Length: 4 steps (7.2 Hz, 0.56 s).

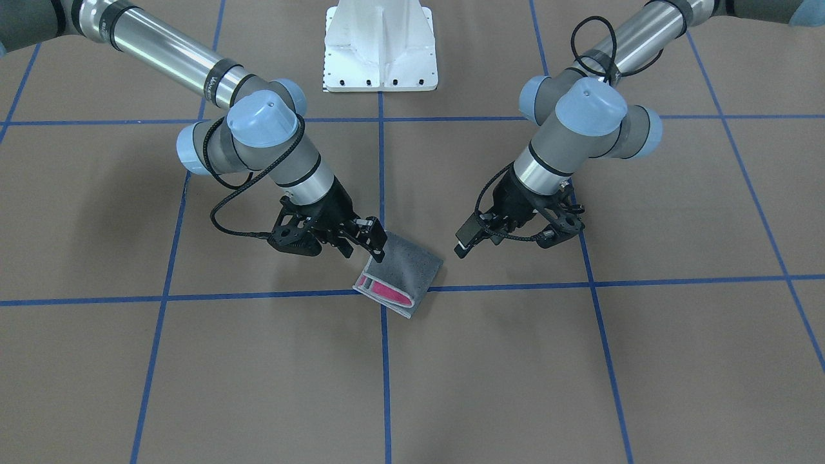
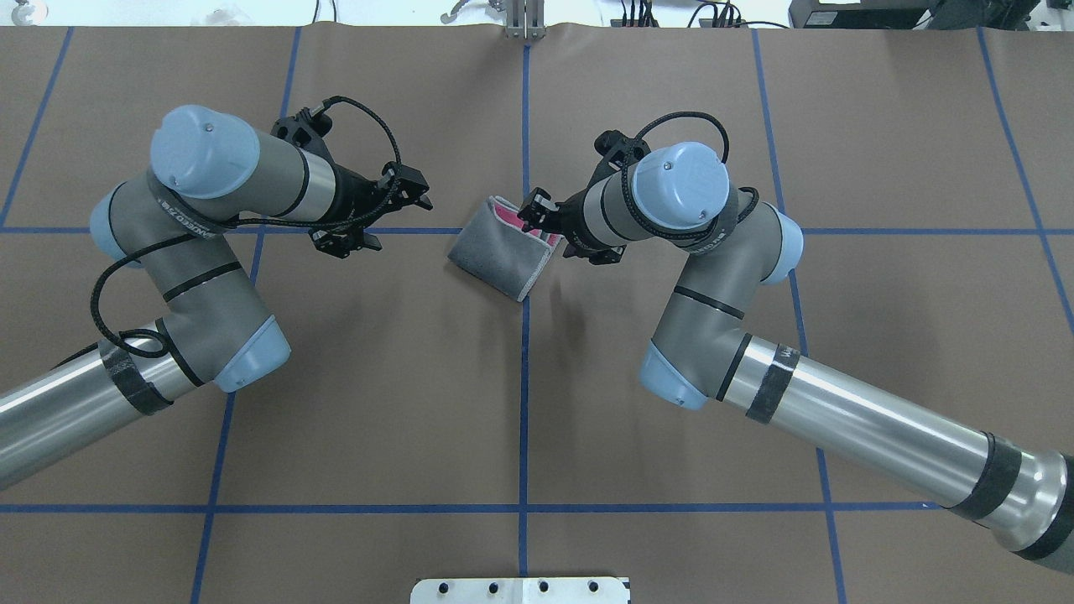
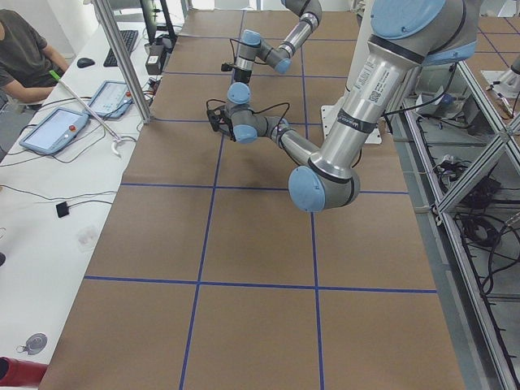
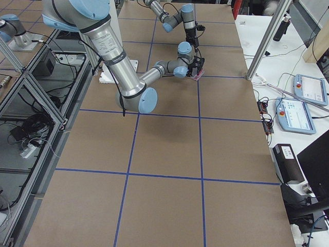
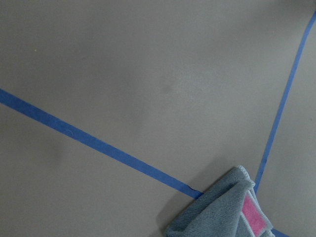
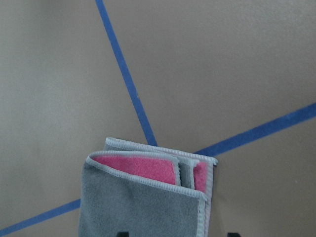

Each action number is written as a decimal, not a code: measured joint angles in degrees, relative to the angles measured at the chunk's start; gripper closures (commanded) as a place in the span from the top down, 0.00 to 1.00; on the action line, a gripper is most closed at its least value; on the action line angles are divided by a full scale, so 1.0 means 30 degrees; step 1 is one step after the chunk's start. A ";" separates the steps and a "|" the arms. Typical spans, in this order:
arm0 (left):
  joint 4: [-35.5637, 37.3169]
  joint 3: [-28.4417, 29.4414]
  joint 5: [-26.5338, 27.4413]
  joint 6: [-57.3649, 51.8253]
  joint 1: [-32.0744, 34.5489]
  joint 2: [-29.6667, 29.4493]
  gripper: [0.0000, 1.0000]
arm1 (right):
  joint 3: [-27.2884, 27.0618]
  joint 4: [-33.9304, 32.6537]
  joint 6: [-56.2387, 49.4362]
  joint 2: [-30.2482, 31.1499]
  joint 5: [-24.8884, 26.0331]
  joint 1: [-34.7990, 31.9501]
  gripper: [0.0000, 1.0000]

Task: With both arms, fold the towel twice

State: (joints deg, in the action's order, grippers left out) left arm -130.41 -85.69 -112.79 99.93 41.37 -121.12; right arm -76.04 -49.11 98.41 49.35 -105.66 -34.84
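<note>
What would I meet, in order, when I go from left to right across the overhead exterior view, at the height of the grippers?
left arm → left gripper → towel → right arm. The right gripper overlaps the towel's right part, so I leave it out of the order.

I see a brown-paper desk (image 2: 377, 403) with a blue tape grid (image 2: 523, 377) and a white pedestal (image 1: 380, 45) at the robot side. Far side has a white bench (image 3: 32, 244), teach pendant (image 3: 55, 130), keyboard (image 3: 118, 47) and aluminium post (image 3: 123, 61). Floor cables (image 4: 31, 123) behind.
</note>
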 measured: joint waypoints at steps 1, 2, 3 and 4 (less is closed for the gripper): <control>0.0011 0.0000 0.0013 0.0000 -0.0010 0.0001 1.00 | 0.0308 0.0129 0.0683 -0.0133 0.0049 0.0010 0.73; 0.0018 0.0000 0.0027 0.0000 -0.0025 0.0001 1.00 | 0.0518 0.0181 0.1327 -0.0255 0.0120 0.0020 0.73; 0.0020 -0.0001 0.0042 0.0005 -0.0038 0.0001 1.00 | 0.0752 0.0210 0.1912 -0.0418 0.0322 0.0057 0.73; 0.0021 0.0000 0.0057 0.0019 -0.0044 0.0001 1.00 | 0.1058 0.0381 0.2302 -0.0614 0.0733 0.0173 0.71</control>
State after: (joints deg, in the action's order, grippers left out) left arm -130.34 -85.69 -112.62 99.99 41.24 -121.11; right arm -72.86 -47.97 105.31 47.51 -103.46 -34.32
